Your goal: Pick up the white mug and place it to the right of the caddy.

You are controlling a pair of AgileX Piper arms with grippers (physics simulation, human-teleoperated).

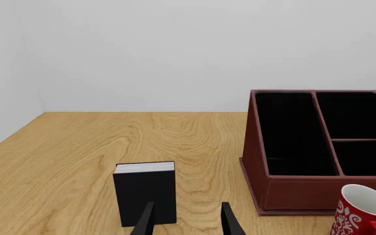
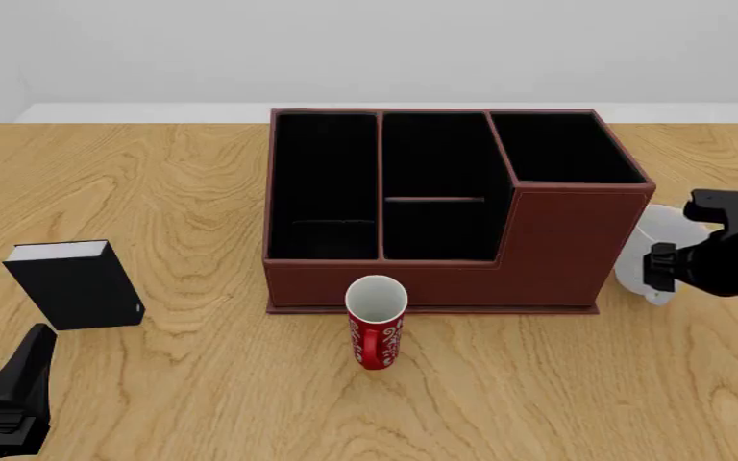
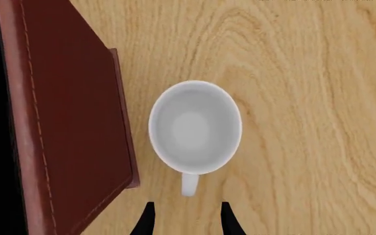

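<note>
Wooden table [image 3: 318, 98], white mug [image 3: 195, 127] upright (handle toward gripper [image 3: 185, 218]), beside caddy [image 3: 70, 122]

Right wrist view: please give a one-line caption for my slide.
White mug upright on the table beside the caddy, open right gripper above its handle.

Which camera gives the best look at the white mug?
The right wrist view: it looks straight down into the white mug, showing rim, inside and handle beside the caddy. The front view shows much of it, partly covered, beside the right gripper. The left wrist view misses it.
</note>
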